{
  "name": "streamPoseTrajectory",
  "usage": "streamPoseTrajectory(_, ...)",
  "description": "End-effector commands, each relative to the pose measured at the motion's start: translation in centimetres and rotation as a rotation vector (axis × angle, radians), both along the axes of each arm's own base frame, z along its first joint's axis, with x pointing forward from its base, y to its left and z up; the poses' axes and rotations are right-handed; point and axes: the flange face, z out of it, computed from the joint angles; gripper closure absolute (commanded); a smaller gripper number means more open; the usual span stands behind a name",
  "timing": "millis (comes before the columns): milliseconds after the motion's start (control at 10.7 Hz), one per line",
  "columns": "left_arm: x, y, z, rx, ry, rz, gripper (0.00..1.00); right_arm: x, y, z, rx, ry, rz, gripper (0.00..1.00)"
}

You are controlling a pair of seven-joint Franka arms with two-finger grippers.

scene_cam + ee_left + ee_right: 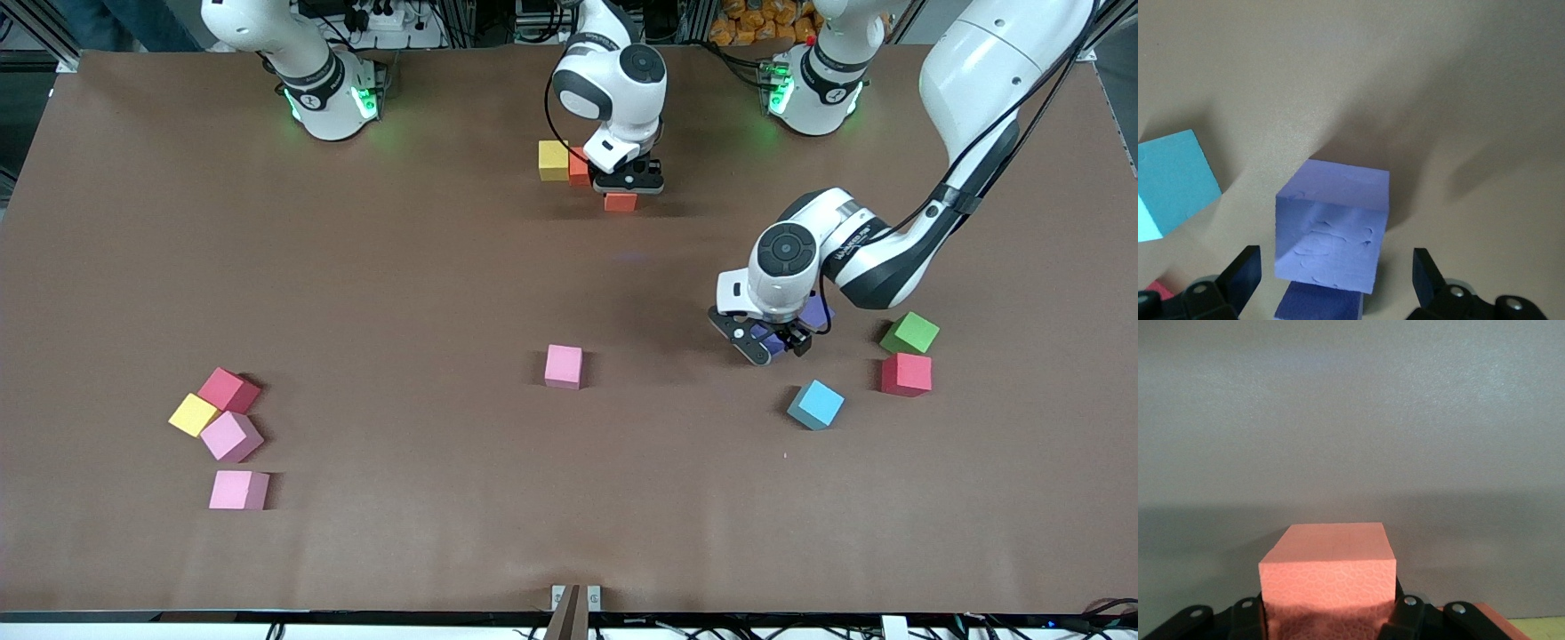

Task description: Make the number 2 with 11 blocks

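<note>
Two hands | left hand (772, 341) spread astride purple cube (1331, 230) | right hand (628, 188) clamps orange cube (1328, 577)

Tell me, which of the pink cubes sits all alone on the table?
The pink cube at the table's middle. The other pink ones lie toward the right arm's end, clustered beside a yellow cube and a darker pink-red one.

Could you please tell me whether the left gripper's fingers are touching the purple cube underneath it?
Apart. The left wrist view shows the left gripper open, with bare gaps between each of its fingers and the purple cube.
</note>
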Motion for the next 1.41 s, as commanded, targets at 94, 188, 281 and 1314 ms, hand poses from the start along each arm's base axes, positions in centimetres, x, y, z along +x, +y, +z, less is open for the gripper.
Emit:
streamPoseTrajectory(94,0.4,0.9,-0.9,-0.017,-0.027,-0.004,0.0,-0.4,-0.2,-0.4,-0.009,-0.012,-0.014,0.0)
streamPoseTrajectory(188,0.4,0.9,-1.2,-0.023,-0.025,-0.003,0.0,-0.4,-0.1,-0.2,-0.006,-0.012,-0.014,0.0)
streamPoseTrajectory(281,0.3,0.7,-1.4,-0.027,-0.02,-0.005,0.0,-0.3,-0.1,0.1,0.0,-0.013,-0.011,0.0)
streamPoseTrajectory(1314,0.3,-1.9,0.4,-0.077,-0.064,0.207,0.83,26.3,-13.1,8.1,0.035,-0.171,-0.045,0.0)
